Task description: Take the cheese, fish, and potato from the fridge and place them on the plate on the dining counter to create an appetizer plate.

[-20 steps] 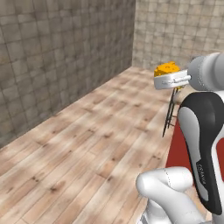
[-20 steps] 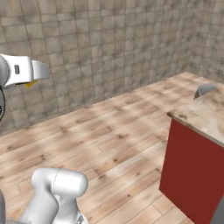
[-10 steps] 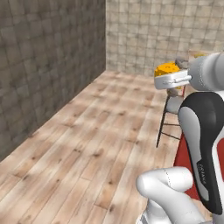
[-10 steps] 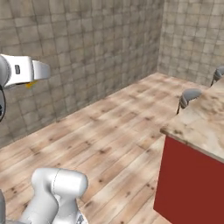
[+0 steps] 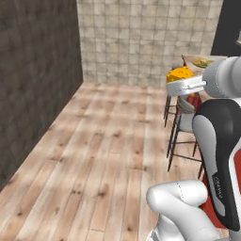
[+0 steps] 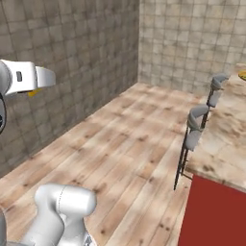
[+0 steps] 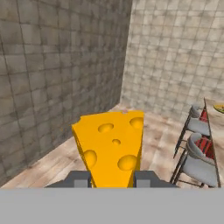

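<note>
We see the cheese (image 7: 111,146) gripped between the jaws of the gripper (image 7: 113,178) in the hand view, the orange-yellow wedge standing upright with its holed face toward the camera and a dark fingertip (image 7: 79,178) pressed against each lower side. In the left base view the cheese (image 5: 180,74) shows as an orange lump sitting just above the white hand, and the gripper (image 5: 181,84) is carried high, well above the wooden floor (image 5: 108,155).

We take the dining counter (image 6: 226,139) as our landmark. Its marbled tabletop runs along the right of the right base view on a red base (image 6: 211,216), and its near edge drops straight to the floor. Two grey-seated stools (image 6: 196,126) stand tucked against that edge, one behind the other, their thin dark legs reaching out over the floor. In the left base view the stools (image 5: 181,117) sit just beyond the arm, below the cheese.

At the far end of the tabletop, near the back wall (image 5: 146,42), we make out a small yellow-and-green patch that may be the plate (image 5: 203,62), though it is too small to be sure. The cheese is well apart from it.

Away from the counter, the floor lies open across to the dark tiled side wall (image 6: 67,62), which meets the back wall in a corner well apart from the stools.
</note>
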Available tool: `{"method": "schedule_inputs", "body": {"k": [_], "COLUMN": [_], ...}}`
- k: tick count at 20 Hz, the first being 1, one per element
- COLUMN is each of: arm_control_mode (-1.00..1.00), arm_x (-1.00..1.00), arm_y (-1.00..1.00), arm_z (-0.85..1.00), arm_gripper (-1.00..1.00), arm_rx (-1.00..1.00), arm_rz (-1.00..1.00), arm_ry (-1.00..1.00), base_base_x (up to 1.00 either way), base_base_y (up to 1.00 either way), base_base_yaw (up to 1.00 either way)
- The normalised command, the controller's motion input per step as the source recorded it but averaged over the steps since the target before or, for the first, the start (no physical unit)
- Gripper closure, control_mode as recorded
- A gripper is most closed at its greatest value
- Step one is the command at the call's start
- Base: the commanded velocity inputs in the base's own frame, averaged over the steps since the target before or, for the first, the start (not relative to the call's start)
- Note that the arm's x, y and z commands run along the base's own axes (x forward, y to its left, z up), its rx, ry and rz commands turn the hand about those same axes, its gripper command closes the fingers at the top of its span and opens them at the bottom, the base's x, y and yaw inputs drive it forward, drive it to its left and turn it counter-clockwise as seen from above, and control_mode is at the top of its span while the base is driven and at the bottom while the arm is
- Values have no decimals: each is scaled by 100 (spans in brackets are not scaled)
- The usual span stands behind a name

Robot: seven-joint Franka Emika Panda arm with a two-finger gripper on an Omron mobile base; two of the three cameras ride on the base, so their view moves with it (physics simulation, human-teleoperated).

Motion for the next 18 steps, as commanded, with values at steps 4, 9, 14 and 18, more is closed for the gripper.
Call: {"method": "schedule_inputs", "body": {"k": [4,9,14,18], "arm_control_mode": [100,100,100,100], "arm_x": [0,0,0,0], "arm_y": [0,0,0,0], "arm_z": [0,0,0,0], "arm_gripper": [100,100,100,100], "arm_rx": [0,0,0,0], "arm_rz": [0,0,0,0], "arm_ry": [0,0,0,0], "base_base_x": [99,90,85,84], "base_base_y": [52,37,34,38], "base_base_yaw": [-40,-41,-44,-45]}}
